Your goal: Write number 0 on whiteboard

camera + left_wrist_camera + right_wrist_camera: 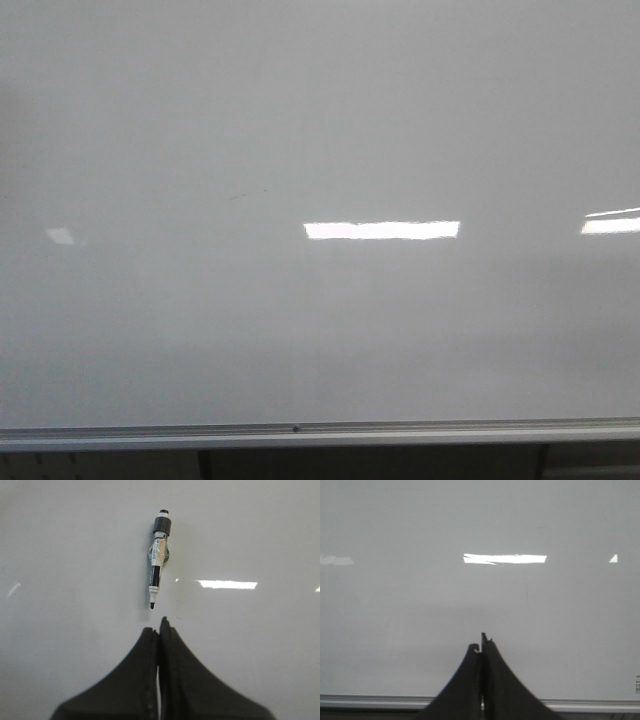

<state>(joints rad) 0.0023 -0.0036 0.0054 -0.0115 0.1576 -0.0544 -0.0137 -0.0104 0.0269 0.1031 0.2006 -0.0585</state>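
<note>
The glossy pale grey-white whiteboard (320, 120) fills the front view, with its silver rail (300, 431) along the near edge. No number 0 shows on it in any view. A black and white marker (158, 555) lies on the board in the left wrist view, uncapped tip pointing toward my left gripper (158, 625), a short gap ahead of the fingertips. The left gripper is shut and empty. My right gripper (482, 642) is shut and empty over bare board near the rail (375, 700). Neither gripper nor the marker shows in the front view.
Bright white light reflections lie on the board (381, 230) (611, 224) (227, 584) (504, 558). A faint short mark shows at the board's middle left (250, 192). A dark strip lies below the rail in the front view (380, 462).
</note>
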